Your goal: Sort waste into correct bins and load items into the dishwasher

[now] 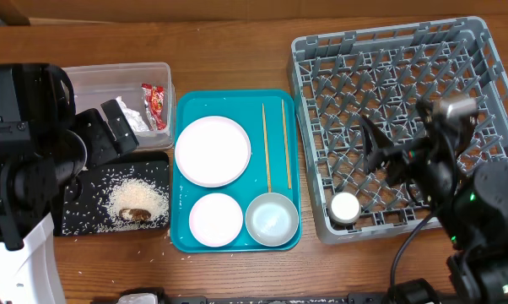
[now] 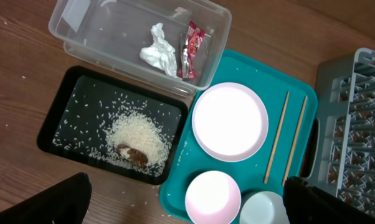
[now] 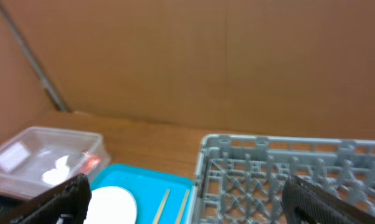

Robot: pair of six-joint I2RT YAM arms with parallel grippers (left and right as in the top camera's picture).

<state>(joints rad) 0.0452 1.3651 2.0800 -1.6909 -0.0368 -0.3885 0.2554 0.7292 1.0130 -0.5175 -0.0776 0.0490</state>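
Observation:
A teal tray (image 1: 180, 169) holds a large white plate (image 1: 213, 150), a small white bowl (image 1: 216, 219), a pale blue bowl (image 1: 272, 218) and two chopsticks (image 1: 267, 143). A grey dish rack (image 1: 389, 67) stands to the right, with a white cup (image 1: 345, 207) in its near left corner. A clear bin (image 1: 102, 80) holds a red wrapper (image 1: 156, 103) and a crumpled tissue (image 2: 159, 51). A black tray (image 1: 153, 169) holds rice and a brown food scrap (image 1: 137, 214). My left gripper (image 1: 110, 122) is open and empty above the bins. My right gripper (image 1: 381, 156) is open and empty above the rack.
Loose rice grains lie on the wood in front of the black tray (image 2: 141, 196). A brown cardboard wall (image 3: 206, 56) stands behind the table. My arm bases fill the near left and near right corners.

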